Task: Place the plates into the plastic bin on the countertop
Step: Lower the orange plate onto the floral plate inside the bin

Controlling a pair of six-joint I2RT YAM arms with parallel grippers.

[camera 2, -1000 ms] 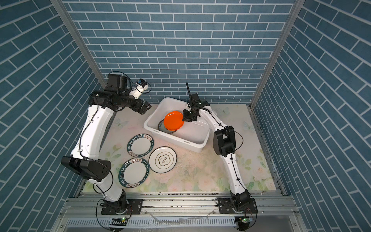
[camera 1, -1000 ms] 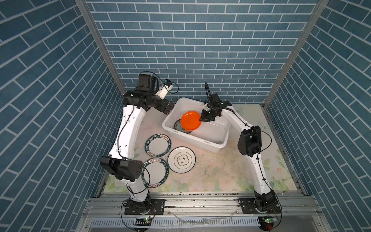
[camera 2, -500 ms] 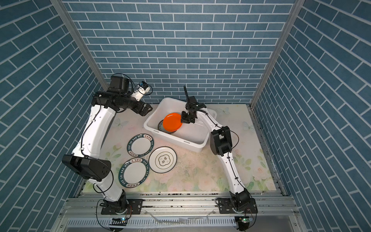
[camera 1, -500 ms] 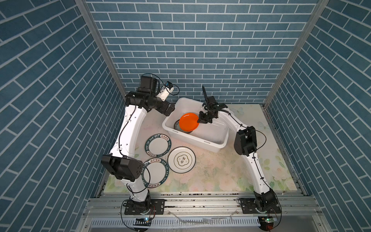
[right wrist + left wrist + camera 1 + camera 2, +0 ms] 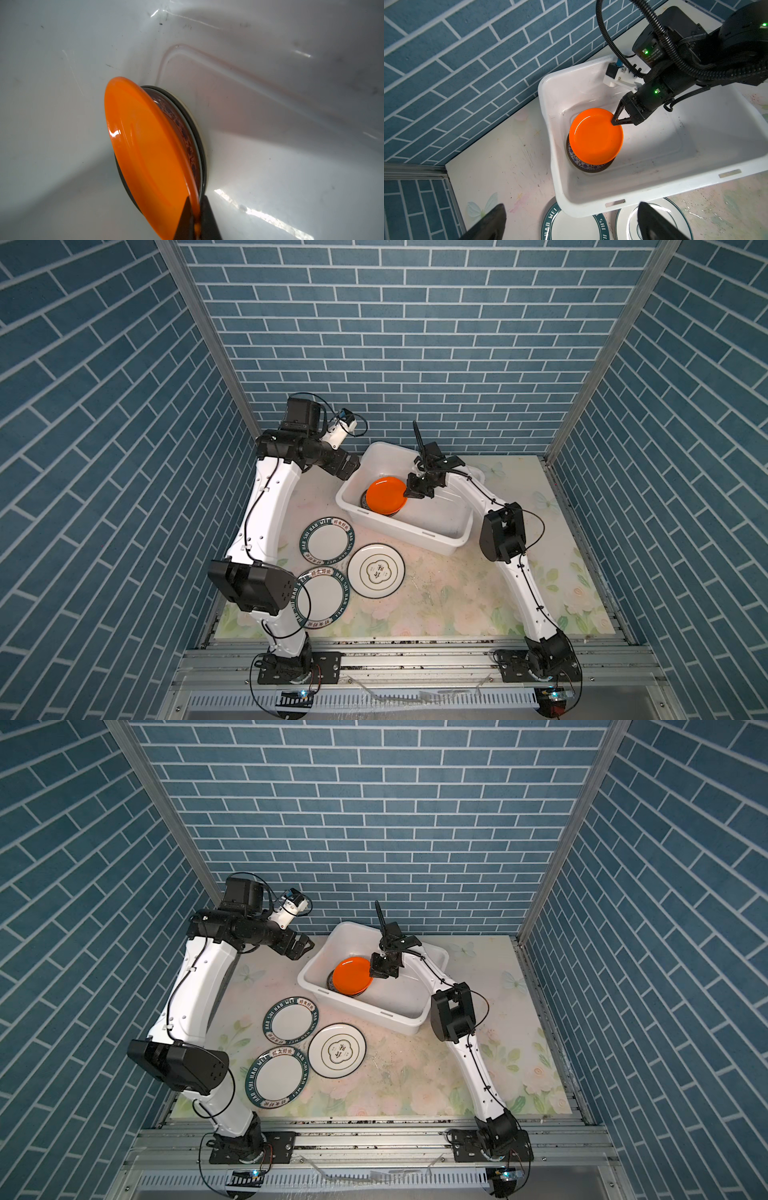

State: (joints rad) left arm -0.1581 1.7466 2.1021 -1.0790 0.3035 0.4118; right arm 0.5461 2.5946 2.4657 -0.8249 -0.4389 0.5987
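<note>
Plate (image 5: 328,540) beside the plastic bin (image 5: 415,533) reads "HAO SHI HAO WEI".

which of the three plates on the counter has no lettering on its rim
The white plate with the centre motif, lying right of the two green-rimmed lettered plates.

Orange plate (image 5: 384,497) tilts on perhaps three stacked plates (image 5: 588,166) in the bin (image 5: 440,516); three white plates (image 5: 328,540) lie outside.

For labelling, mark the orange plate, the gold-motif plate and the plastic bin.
orange plate (image 5: 596,138): left wrist view, centre of its face.
gold-motif plate (image 5: 376,570): in a top view, on its central motif.
plastic bin (image 5: 438,514): in a top view, on its bare floor.
</note>
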